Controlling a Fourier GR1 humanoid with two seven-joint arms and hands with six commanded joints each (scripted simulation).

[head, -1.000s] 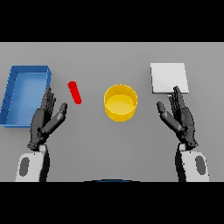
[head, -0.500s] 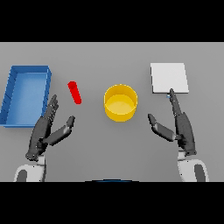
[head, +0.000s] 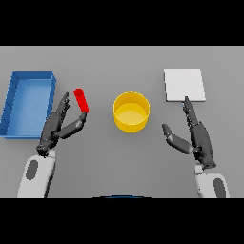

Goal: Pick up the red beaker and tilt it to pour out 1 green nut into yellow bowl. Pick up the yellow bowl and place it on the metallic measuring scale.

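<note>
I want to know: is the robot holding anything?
Nothing yet. The left robot hand is open beside the red beaker; the right robot hand is open too.

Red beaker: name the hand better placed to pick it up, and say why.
The left hand. Its open fingers and thumb flank the red beaker, the thumb tip near its lower end. The right hand is open across the table, beyond the yellow bowl, beside the metallic measuring scale.

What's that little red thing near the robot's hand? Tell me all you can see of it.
The red beaker is a small, plain, bright red cylinder that looks like plastic. It stands upright on the grey table, between the blue tray and the yellow bowl. The left hand is open beside it, thumb tip close under its lower end; whether they touch cannot be told. Nothing inside it shows.
</note>
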